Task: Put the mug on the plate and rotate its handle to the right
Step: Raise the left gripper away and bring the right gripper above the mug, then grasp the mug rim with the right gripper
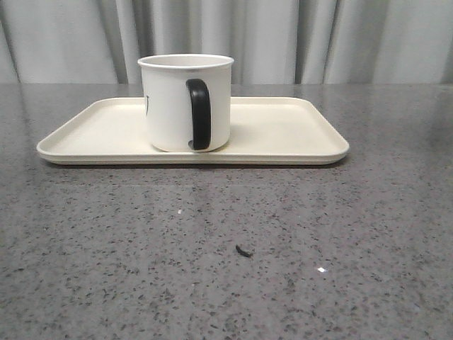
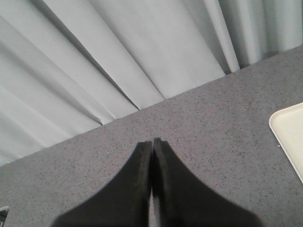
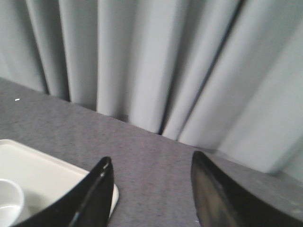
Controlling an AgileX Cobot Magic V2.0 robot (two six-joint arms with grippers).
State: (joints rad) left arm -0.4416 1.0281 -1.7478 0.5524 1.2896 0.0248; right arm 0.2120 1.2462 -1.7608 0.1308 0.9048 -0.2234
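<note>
Item: mug (image 1: pixel 185 103), white, cylindrical, with part of a black print visible at its left edge. It is found upright on the plate (image 1: pixel 283 131), somewhat left of the plate's middle and towards its near rim. The placing step is judged complete.

Item: handle (image 1: pixel 199 113), black loop. It is seen pointing towards the near side of the scene, at the camera and only slightly right of the mug's centre line. The turn to the right is judged not yet done; about a quarter turn of the mug remains.

Item: plate, cream, rectangular, with rounded corners and a low rim. It is laid flat on the grey speckled desk (image 1: pixel 226 248), long side across the scene.

Item: left hand (image 2: pixel 152 156). Its fingers are pressed together with nothing between them; it is held over bare desk, apart from the plate's corner (image 2: pixel 289 137).

Item: right hand (image 3: pixel 151 189). Its fingers are spread wide and hold nothing; the plate's right end (image 3: pixel 42 172) and the mug's rim (image 3: pixel 9 198) are seen beyond it, untouched.

Item: small dark fleck (image 1: pixel 244 250) on the near desk, unidentified.
</note>
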